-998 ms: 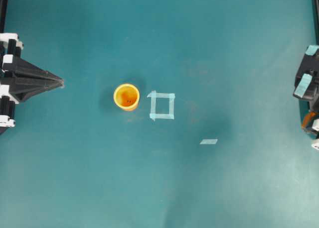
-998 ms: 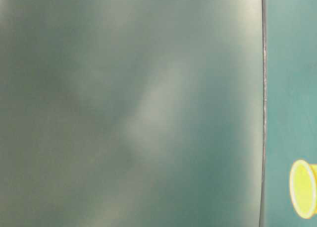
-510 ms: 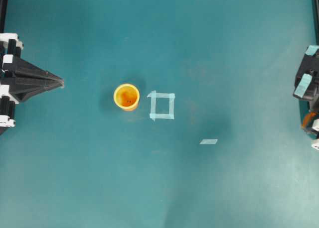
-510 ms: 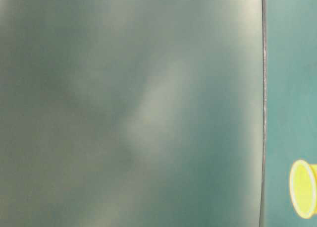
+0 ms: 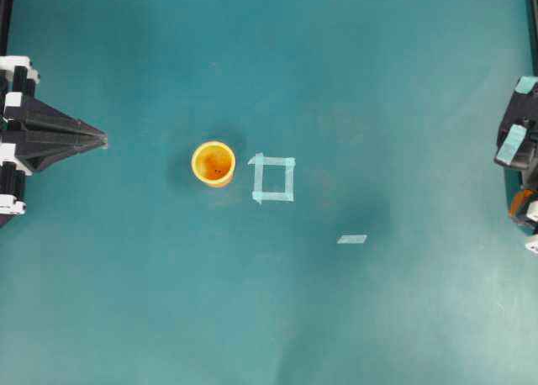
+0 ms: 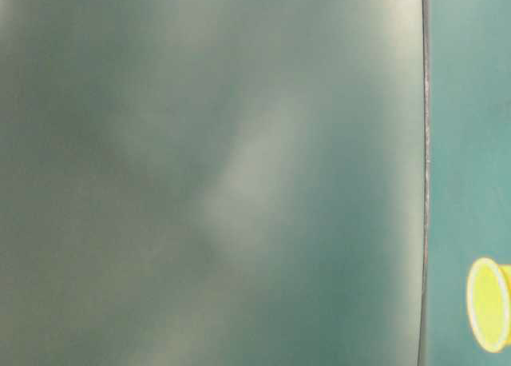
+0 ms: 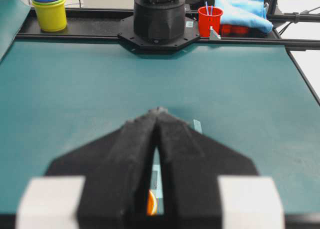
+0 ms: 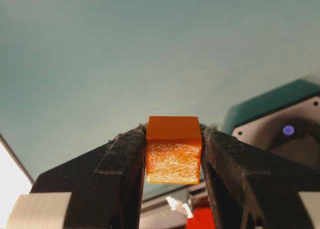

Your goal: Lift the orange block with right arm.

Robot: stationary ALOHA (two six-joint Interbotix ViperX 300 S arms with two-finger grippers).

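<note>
In the right wrist view the orange block [image 8: 173, 156], a small cube with a rough paler face, sits clamped between the two black fingers of my right gripper [image 8: 173, 134], well clear of the table. Overhead, the right arm [image 5: 519, 141] is drawn back at the right edge, mostly cut off, but the orange block in its grip still shows there. My left gripper [image 5: 102, 139] rests at the left edge with its pointed tips [image 7: 159, 111] together and nothing between them.
A yellow-orange cup [image 5: 213, 163] stands left of centre beside a pale tape square [image 5: 273, 178]; a tape strip [image 5: 352, 239] lies lower right. Behind the table are stacked cups [image 7: 49, 10], a red cup [image 7: 209, 20] and a blue cloth [image 7: 242, 11]. A blurred surface fills most of the table-level view.
</note>
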